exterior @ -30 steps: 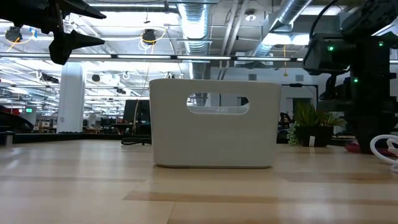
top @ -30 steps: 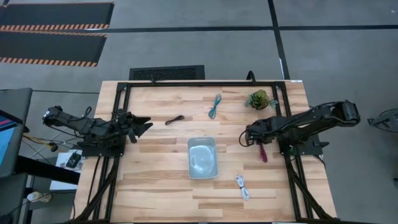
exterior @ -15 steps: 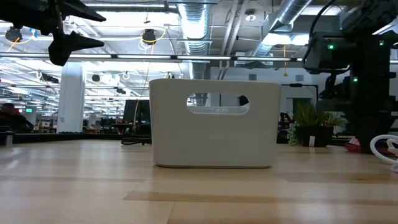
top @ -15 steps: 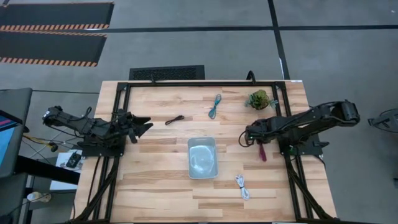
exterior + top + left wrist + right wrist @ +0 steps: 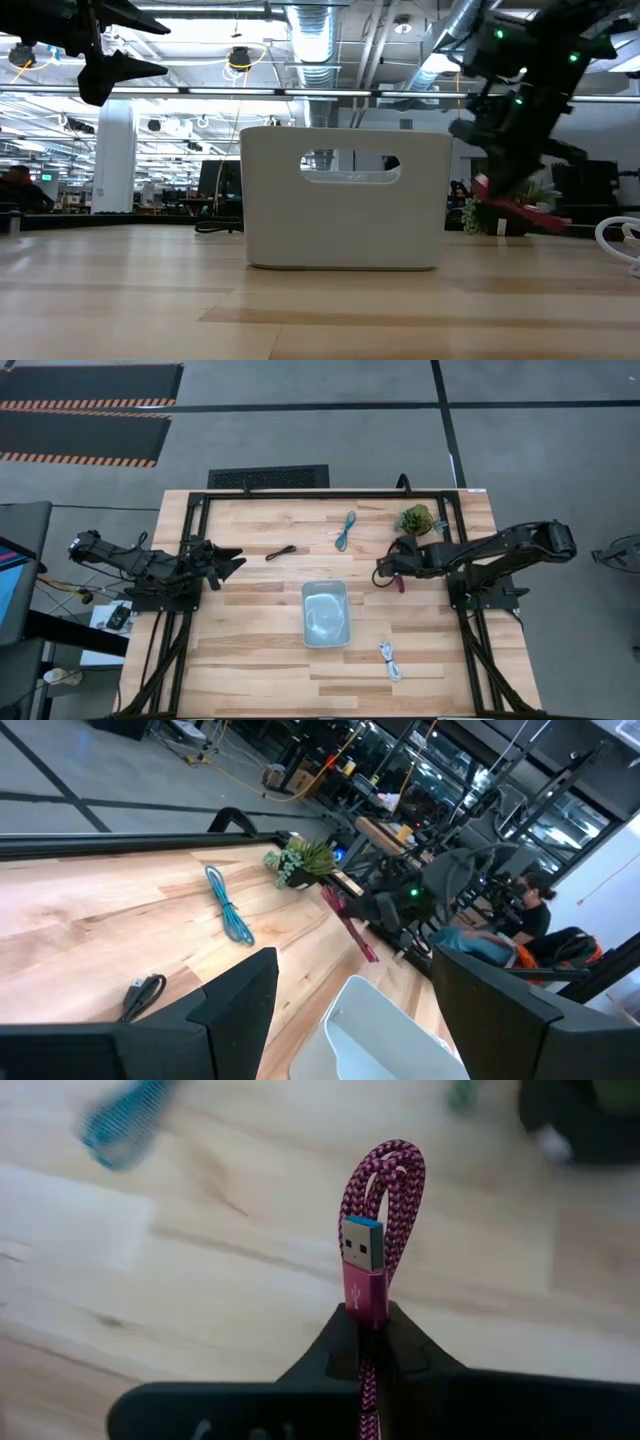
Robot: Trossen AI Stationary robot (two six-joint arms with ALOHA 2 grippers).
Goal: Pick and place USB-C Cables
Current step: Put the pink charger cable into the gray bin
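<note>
Right of the tray, the right tool (image 5: 385, 573) now carries the maroon cable (image 5: 399, 581) clear of the counter (image 5: 250, 620). A second ago that cable lay flat on the wood below the arm; now it hangs from the closed fingers, and the arm has swung inward toward the middle. The right wrist view shows the grip plainly: both fingers pinch the braided bundle just under its plug, with the loop standing up above them. From the low view the cable (image 5: 515, 208) dangles in the air, off the surface, beside the tray (image 5: 345, 198). That suggests the pick is done for this cable and the carry to the tray is what remains.

The pale grey tray (image 5: 325, 612) sits near the centre of the counter and, seen from above, holds no cable yet. The other three still lie on the wood: the teal-blue cable (image 5: 345, 530) toward the far edge, the black cable (image 5: 281, 552) left of it, and the white cable (image 5: 390, 659) near the front, just right of the tray. A small green plant (image 5: 415, 519) stands beside the right arm.

The left tool (image 5: 228, 563) waits over the left side of the counter, fingers spread wide and holding nothing.
</note>
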